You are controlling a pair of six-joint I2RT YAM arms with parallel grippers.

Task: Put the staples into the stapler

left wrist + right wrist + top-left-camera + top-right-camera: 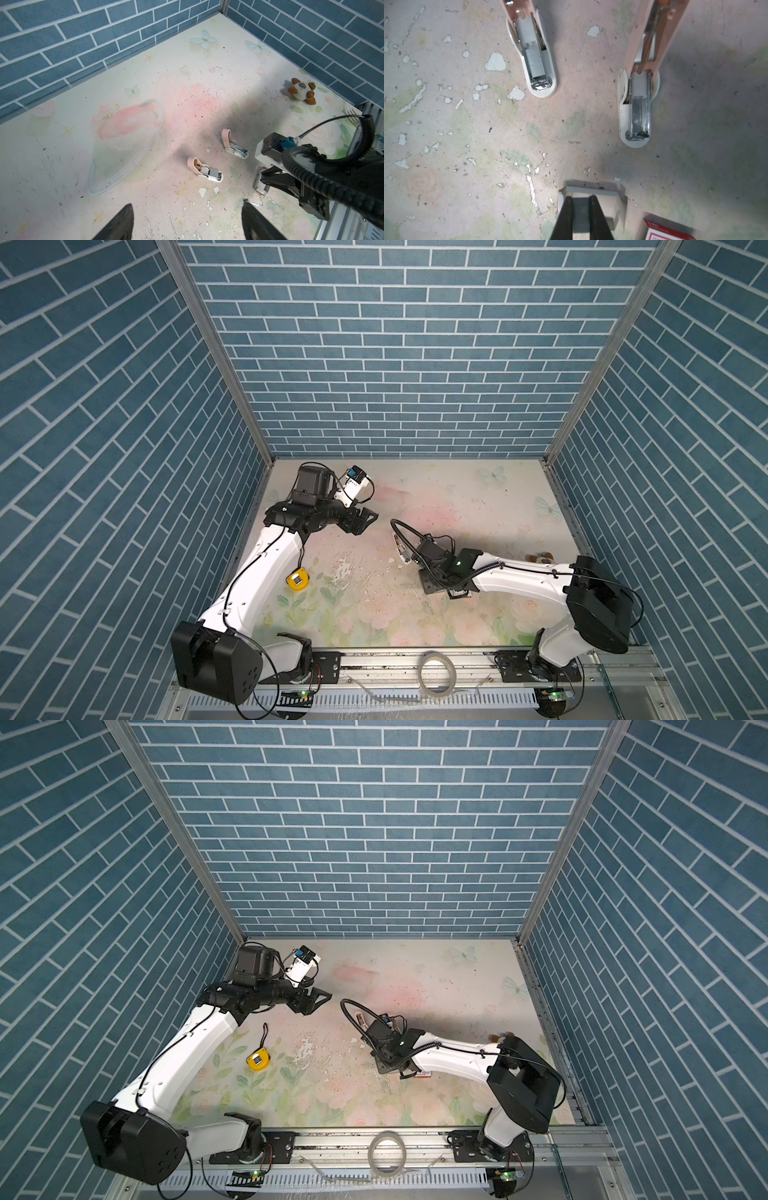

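Right gripper point(580, 197) tight around staples point(580, 212), long axis toward open staplers point(538, 68).

No legible txt, print on red box point(668, 229) too blurry

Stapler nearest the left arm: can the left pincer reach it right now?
Probably yes: the left pincer is open, bare table lies between it and that stapler, and the right pincer sits off to one side.

2 staplers point(535, 62) side-by-side | staples point(580, 212) in right gripper | box point(664, 230) nxt to tray
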